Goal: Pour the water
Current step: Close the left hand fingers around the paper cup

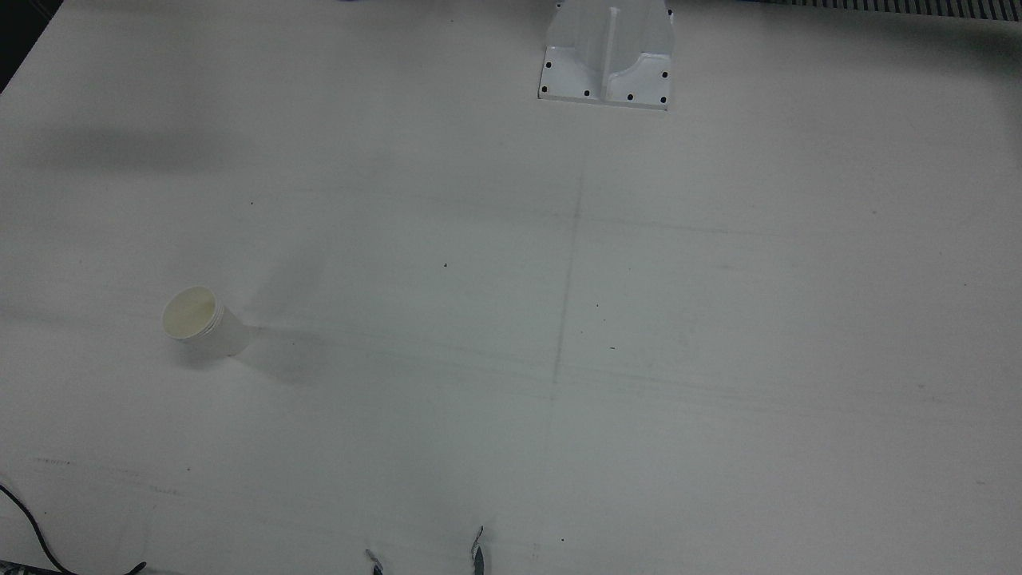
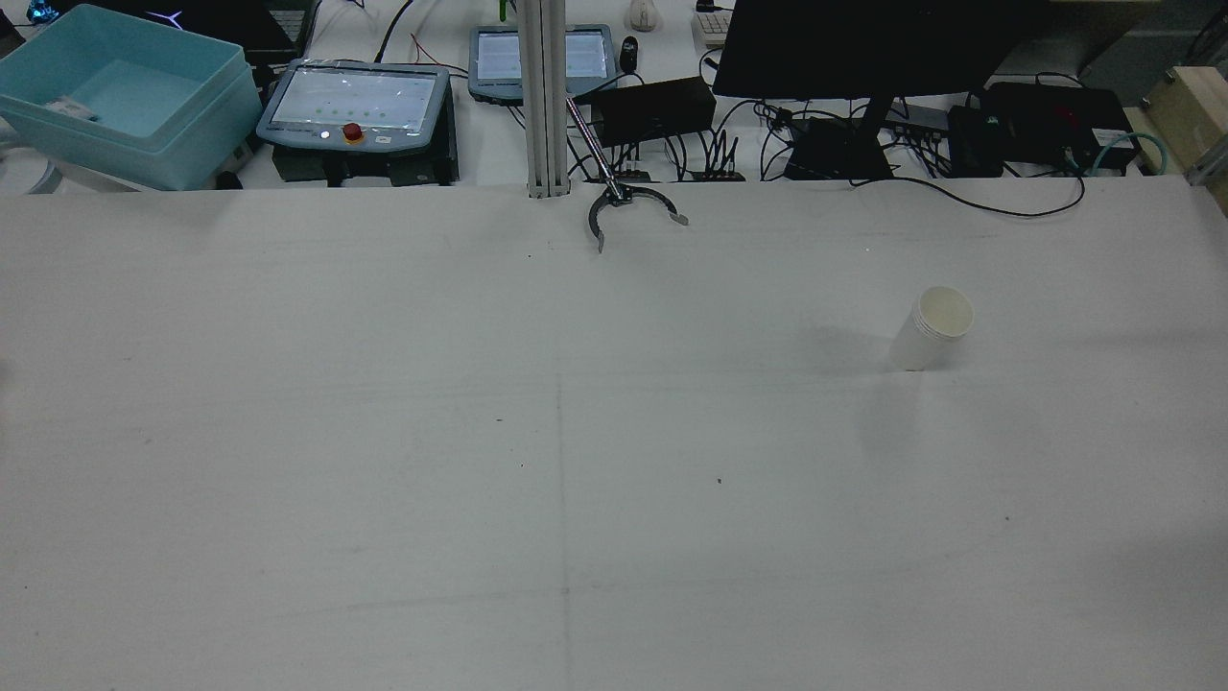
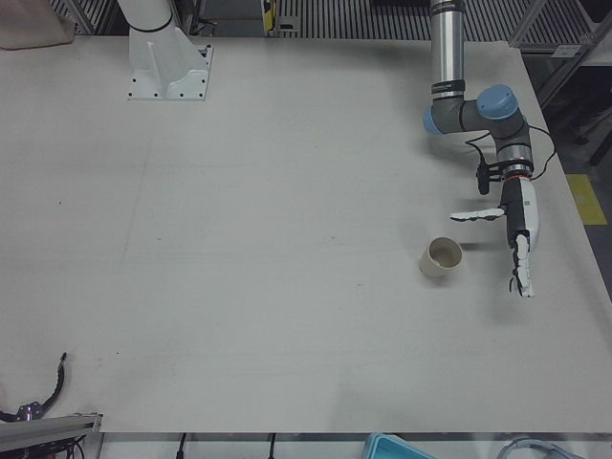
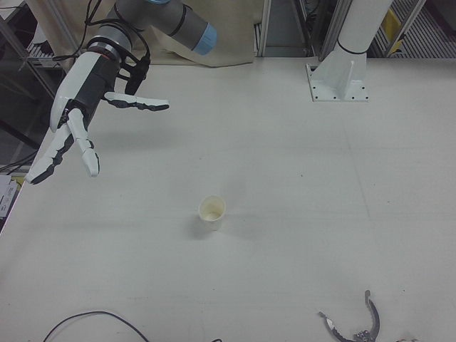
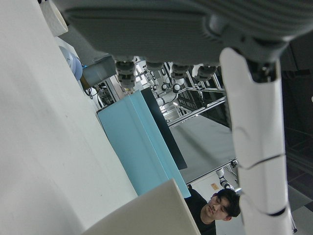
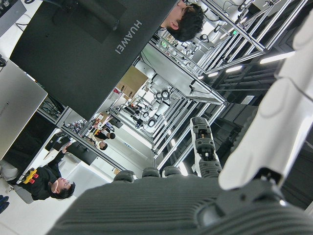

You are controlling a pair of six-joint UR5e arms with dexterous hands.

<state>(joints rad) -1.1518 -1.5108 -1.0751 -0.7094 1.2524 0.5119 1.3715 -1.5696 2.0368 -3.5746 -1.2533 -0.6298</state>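
Note:
A white paper cup (image 1: pixel 200 323) stands upright on the table's right half, also seen in the rear view (image 2: pixel 931 331) and the right-front view (image 4: pixel 211 211). My right hand (image 4: pixel 78 107) hovers open, high and to the view's left of that cup, well apart from it, fingers spread. The left-front view shows a cup (image 3: pixel 442 256) close beside my left hand (image 3: pixel 519 234), which is open with fingers pointing toward the table's front edge and not touching it. Neither hand shows in the front or rear views.
A white pedestal (image 1: pixel 607 64) is bolted at the table's back middle. A metal claw clamp (image 2: pixel 624 206) lies at the operators' edge. Beyond that edge are a blue bin (image 2: pixel 125 91), teach pendants, a monitor and cables. A black cable (image 1: pixel 32 535) crosses one front corner.

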